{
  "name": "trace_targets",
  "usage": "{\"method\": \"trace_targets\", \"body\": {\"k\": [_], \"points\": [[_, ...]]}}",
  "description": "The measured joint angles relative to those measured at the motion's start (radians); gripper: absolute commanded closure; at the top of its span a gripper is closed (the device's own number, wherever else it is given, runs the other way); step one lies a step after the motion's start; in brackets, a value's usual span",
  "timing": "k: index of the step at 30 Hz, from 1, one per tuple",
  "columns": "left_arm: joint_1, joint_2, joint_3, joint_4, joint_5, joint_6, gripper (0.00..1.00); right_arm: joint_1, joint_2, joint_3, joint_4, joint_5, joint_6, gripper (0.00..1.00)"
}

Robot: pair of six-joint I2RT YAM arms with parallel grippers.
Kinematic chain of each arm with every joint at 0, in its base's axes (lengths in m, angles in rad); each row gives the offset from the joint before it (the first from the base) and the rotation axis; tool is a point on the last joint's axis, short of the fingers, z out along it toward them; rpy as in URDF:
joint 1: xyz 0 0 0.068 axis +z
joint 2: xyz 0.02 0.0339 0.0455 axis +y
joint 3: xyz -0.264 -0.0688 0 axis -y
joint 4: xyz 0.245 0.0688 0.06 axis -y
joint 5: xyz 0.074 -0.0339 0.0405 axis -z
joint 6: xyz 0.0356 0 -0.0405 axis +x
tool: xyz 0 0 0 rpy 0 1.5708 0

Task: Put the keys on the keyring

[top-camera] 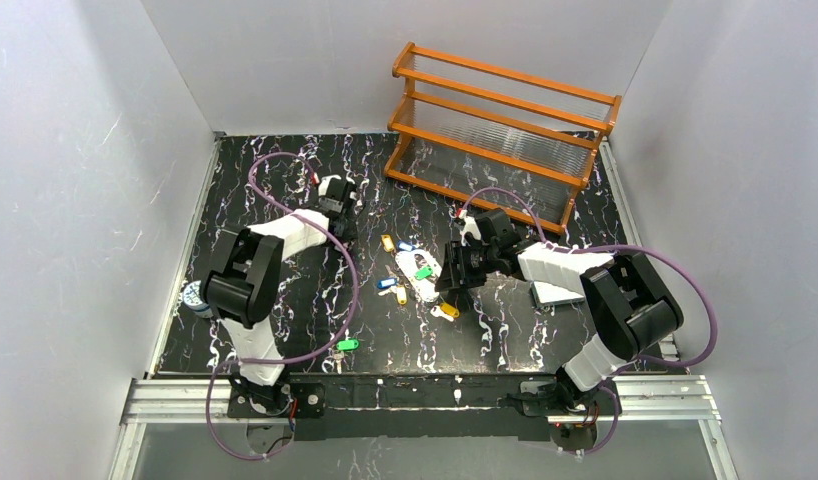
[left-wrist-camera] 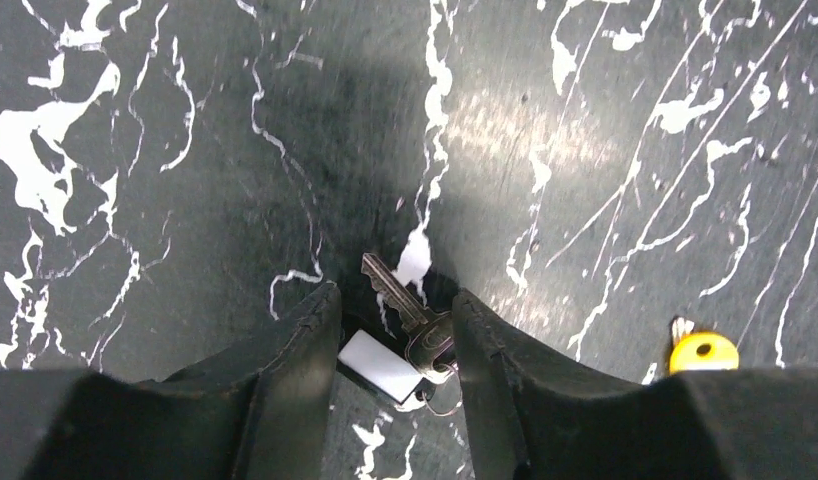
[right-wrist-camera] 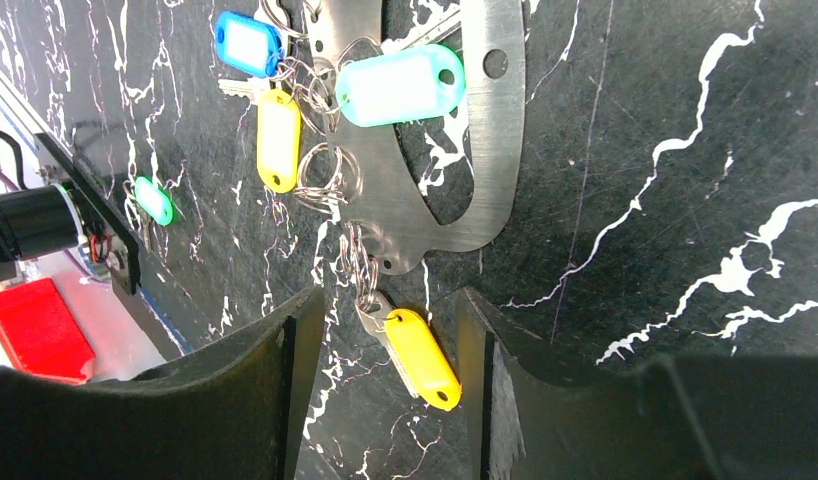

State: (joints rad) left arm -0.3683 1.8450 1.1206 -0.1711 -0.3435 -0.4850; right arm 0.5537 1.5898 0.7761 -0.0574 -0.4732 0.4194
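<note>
left wrist view: left fingers [left-wrist-camera: 295, 350] half-open, straddling white-tagged key [left-wrist-camera: 395, 295] flat on the tabletop [left-wrist-camera: 135, 150], nothing held; centre it before closing. right fingers [right-wrist-camera: 285, 360] open around yellow key [right-wrist-camera: 422, 355] at keyring [right-wrist-camera: 490, 150] end.

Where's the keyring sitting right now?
The keyring lies flat mid-table, just ahead of the right tool in its wrist view. The tagged keys are clustered on it and beside it to the left.
</note>
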Motion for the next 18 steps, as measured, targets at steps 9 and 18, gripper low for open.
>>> {"method": "trace_targets", "body": {"k": [9, 18], "points": [[-0.018, -0.180, -0.207, 0.024, 0.085, -0.048, 0.65, 0.000, 0.000, 0.039, -0.009, 0.010, -0.008, 0.40], [-0.090, -0.420, -0.346, -0.062, 0.138, -0.094, 0.39, -0.004, 0.021, 0.110, -0.022, 0.046, -0.019, 0.39]]}}
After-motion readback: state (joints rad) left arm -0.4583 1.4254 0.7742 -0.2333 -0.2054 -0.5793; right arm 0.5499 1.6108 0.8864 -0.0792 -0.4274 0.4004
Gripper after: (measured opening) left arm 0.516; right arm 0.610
